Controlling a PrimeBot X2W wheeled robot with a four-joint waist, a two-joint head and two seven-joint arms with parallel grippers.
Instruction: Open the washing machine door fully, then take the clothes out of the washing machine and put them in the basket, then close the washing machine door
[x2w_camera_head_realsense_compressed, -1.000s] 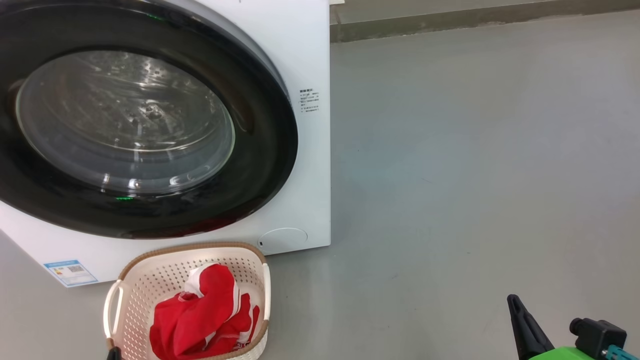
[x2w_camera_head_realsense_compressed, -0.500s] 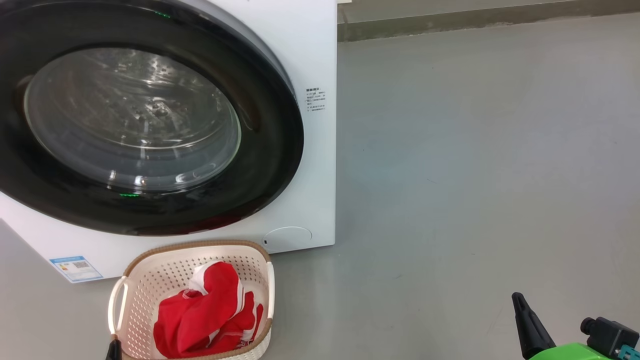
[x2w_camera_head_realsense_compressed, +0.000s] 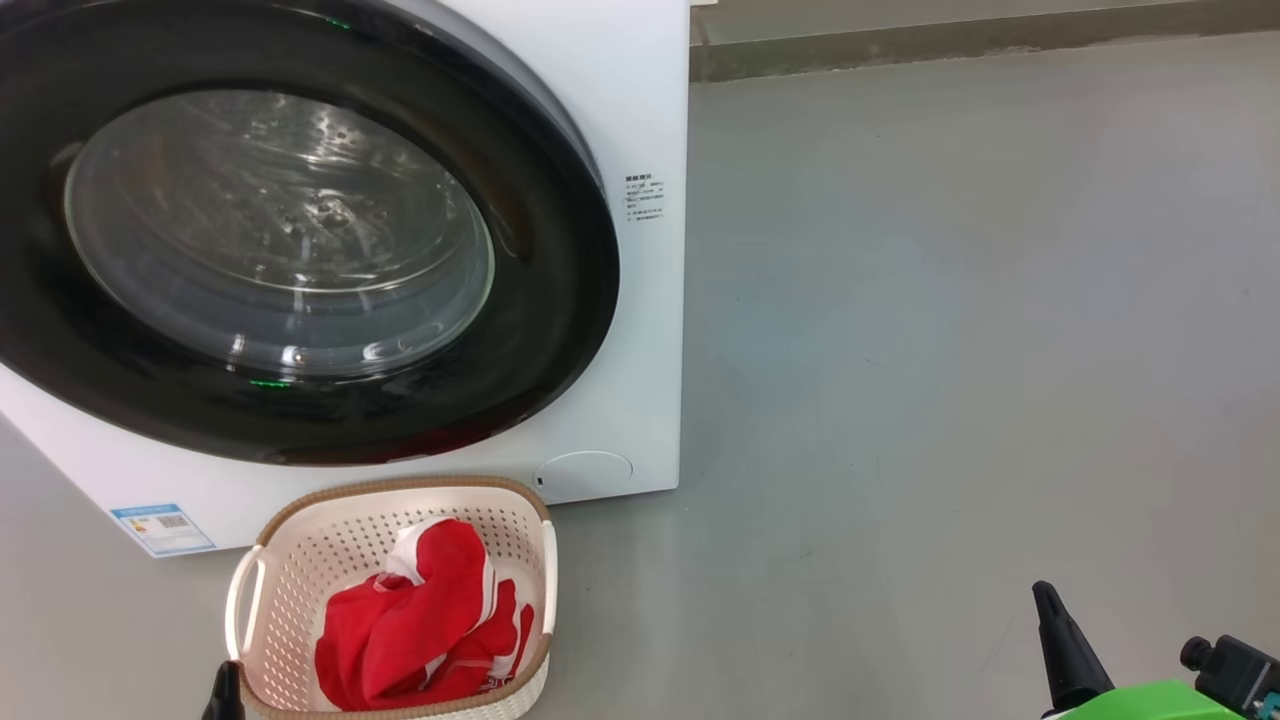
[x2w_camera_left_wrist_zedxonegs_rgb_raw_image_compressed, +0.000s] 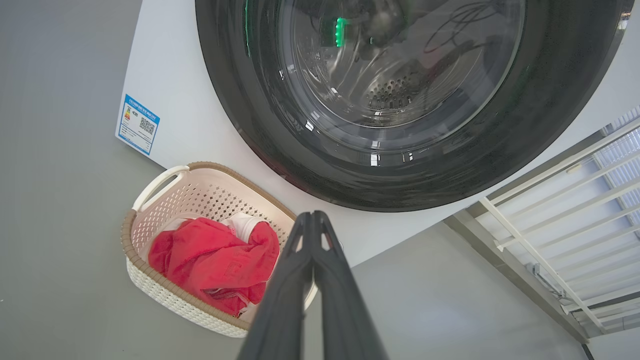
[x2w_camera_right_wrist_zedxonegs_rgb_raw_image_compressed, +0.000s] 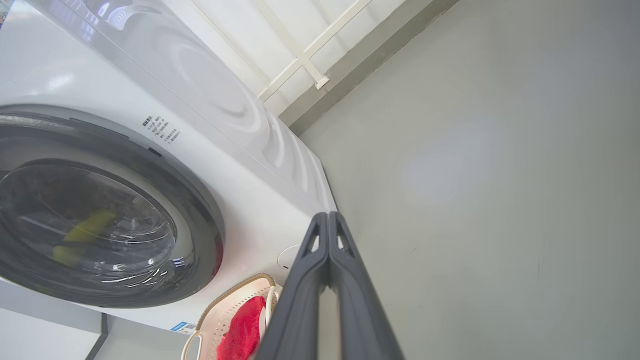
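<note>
Clothes (x2w_camera_head_realsense_compressed: 420, 625) lie bunched in basket (x2w_camera_head_realsense_compressed: 400, 487) on the floor (x2w_camera_head_realsense_compressed: 950, 350), before washing machine (x2w_camera_head_realsense_compressed: 640, 100). Washing machine door (x2w_camera_head_realsense_compressed: 560, 330) appears closed. Fabric judged soft, light, limp: pinch a raised fold. Left tool (x2w_camera_left_wrist_zedxonegs_rgb_raw_image_compressed: 312, 215) and right tool (x2w_camera_right_wrist_zedxonegs_rgb_raw_image_compressed: 328, 214) pressed together, empty.

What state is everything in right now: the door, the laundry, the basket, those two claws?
washing machine door, shut.
clothes, crumpled inside the basket.
basket, upright on the floor, below the door.
left gripper, shut, empty.
right gripper, shut, empty.
</note>
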